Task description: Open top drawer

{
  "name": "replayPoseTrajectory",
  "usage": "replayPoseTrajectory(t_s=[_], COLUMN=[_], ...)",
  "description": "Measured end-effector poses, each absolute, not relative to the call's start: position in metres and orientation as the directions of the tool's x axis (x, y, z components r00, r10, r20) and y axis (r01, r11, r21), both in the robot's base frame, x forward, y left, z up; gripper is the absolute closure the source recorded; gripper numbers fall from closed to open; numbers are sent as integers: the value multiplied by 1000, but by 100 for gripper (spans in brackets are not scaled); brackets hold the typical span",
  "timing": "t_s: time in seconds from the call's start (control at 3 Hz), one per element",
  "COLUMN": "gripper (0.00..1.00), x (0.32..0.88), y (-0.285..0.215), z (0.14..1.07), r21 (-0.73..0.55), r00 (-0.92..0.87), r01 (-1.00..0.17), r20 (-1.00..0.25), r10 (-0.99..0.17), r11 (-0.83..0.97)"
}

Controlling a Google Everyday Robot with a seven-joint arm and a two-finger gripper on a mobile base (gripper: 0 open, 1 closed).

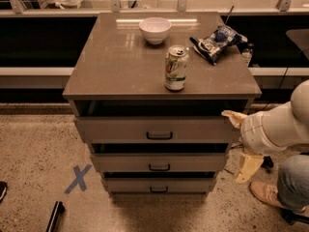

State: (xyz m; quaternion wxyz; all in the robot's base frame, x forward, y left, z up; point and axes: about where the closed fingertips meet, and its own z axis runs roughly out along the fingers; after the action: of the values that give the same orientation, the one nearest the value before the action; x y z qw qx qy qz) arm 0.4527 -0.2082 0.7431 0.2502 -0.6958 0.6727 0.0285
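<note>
The top drawer (120, 128) is the widest front panel, directly under the cabinet top (116, 66), with its dark bar handle (159, 136) in the middle and a dark gap above the panel. My gripper (236, 145) is at 3 o'clock from this handle, just beside the right end of the panel. Its two cream fingers (233, 118) stand apart, one high and one low, and they hold nothing. The danger, I think, is that I catch the panel's corner and not the handle, so the pull slips or the cabinet shakes. Then the soda can (175, 67), standing at 12 o'clock from the handle near the front edge, may tip over. My forearm (282, 124) comes in from 3 o'clock, almost level, with the wrist turned toward the cabinet.
</note>
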Motion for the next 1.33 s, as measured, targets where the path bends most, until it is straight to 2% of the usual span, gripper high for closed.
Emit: replayPoseTrajectory(t_s=[0.67, 1.33], gripper=[0, 4], x=[482, 529], y=[-187, -183], z=[702, 677], r21=[-399, -431], r00=[169, 184], r01=[-917, -902], r20=[-352, -324], r10=[-921, -928], r11=[-16, -28])
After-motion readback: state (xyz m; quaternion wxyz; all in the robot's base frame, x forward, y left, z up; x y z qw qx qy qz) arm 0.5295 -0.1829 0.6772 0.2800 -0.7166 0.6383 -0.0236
